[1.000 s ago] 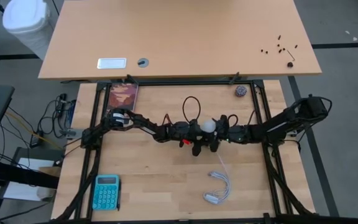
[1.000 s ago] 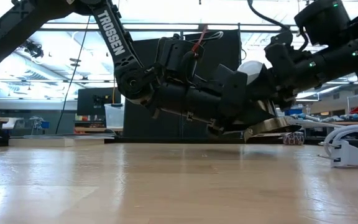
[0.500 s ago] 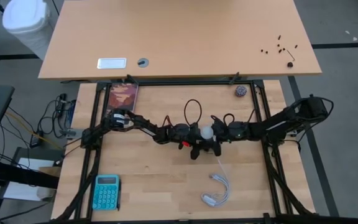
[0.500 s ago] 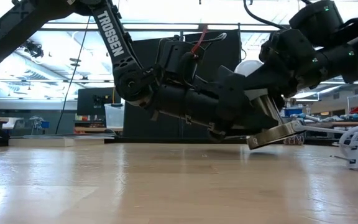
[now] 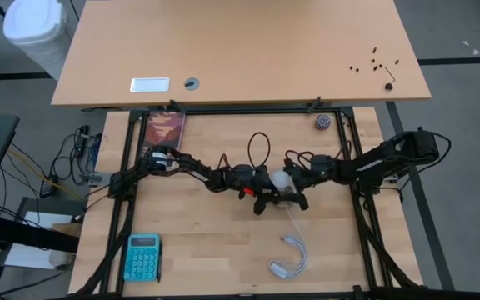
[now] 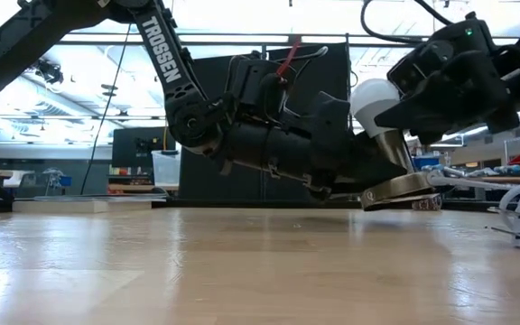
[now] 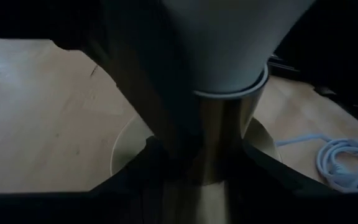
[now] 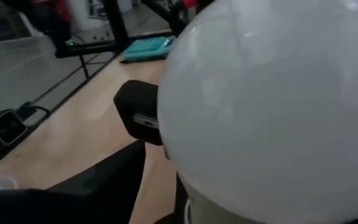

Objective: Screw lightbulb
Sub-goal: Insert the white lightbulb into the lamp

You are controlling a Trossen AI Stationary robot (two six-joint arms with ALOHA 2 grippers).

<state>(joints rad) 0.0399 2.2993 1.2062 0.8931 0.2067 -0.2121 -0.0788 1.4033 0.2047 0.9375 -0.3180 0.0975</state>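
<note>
The white lightbulb (image 6: pixel 374 96) stands in the brass socket (image 6: pixel 392 152), whose round disc base (image 6: pixel 403 191) has a white cable (image 5: pixel 293 250). It is at mid-table in the high view (image 5: pixel 282 180). My left gripper (image 5: pixel 268 190) comes from the table's left and is shut on the socket. My right gripper (image 5: pixel 295 177) comes from the right and is open at the bulb's dome, which fills the right wrist view (image 8: pixel 272 106). My left gripper pinches the socket's brass neck (image 7: pixel 221 140) between its two fingers, just below the bulb and above the disc base (image 7: pixel 128 149). The fingers come nearly level from the table's left, across the neck. The socket is tilted, its disc a little above the table. My right gripper is open at the bulb's rounded dome (image 6: pixel 395 90), reaching from the table's right, slanting slightly down. The bulb tilts with the socket, its base in the socket's neck.
A turquoise calculator (image 5: pixel 143 257) lies at the near left, a book (image 5: pixel 166 129) at the far left and a small ball (image 5: pixel 322 122) at the far right. The cable's coil and plug (image 5: pixel 285 267) lie near the front, right of centre.
My right gripper has turned about the bulb and shifted slightly toward the table's near edge, opening and letting go of the dome. The bulb and socket have moved a little toward the near edge with both grippers. The cable's plug end has slid along the table.
</note>
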